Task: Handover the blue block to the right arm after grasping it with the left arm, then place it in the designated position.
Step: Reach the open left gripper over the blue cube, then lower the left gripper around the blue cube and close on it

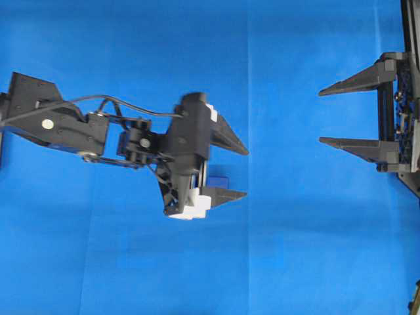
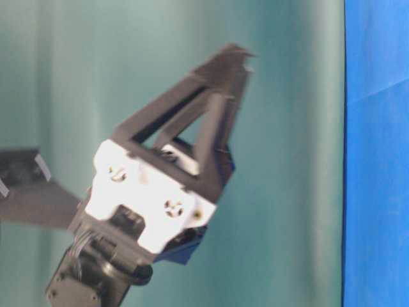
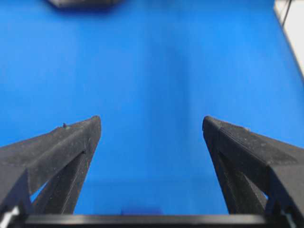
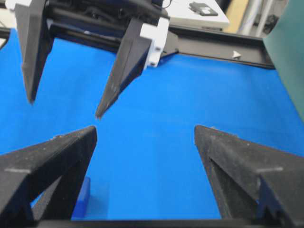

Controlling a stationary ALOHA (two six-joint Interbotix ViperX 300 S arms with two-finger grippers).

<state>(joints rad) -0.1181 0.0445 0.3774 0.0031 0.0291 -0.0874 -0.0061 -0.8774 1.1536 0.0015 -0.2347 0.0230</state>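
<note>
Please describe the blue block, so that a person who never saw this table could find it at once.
Look at the bright blue cloth over the table, then at the left arm's tool with white mounts, left of the middle. The blue block lies on the cloth, partly hidden under that open tool. It is a small cube, darker than the cloth.

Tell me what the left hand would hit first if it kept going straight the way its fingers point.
Probably nothing nearby. In the overhead view the left hand points across bare blue cloth toward the open right hand, far off. The blue block sits beneath it, not ahead. Height is unclear.
</note>
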